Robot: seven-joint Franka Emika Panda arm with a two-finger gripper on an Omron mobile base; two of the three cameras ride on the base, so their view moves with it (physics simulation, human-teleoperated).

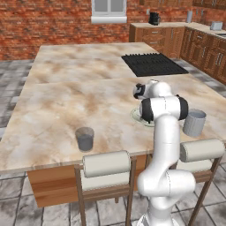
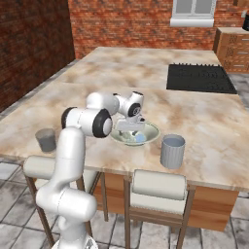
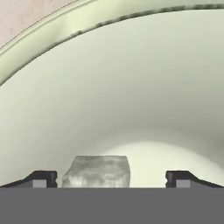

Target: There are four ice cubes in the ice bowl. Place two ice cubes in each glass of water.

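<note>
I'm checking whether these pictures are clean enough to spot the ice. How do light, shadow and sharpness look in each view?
Hand view: soft shading across the bowl, a brighter patch on its floor, one ice cube crisp between the open gripper tips. Right base view: even light, bowl glossy, cubes tiny. Left base view: the arm hides most of the bowl.

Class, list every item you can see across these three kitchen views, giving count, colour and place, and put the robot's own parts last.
ice bowl: one, pale cream-green, near counter edge, between the glasses.
ice cubes: one pale cube between the fingertips in the hand view; pale blue bits in the bowl in the right base view, count unclear.
glass of water: two, grey, one either side of the bowl; other.
cooktop: one, black, far side of counter.
stools: two, cream cushions, below the near edge.
counter: one, beige marble.
end effector: one, open, low inside the bowl.
</note>
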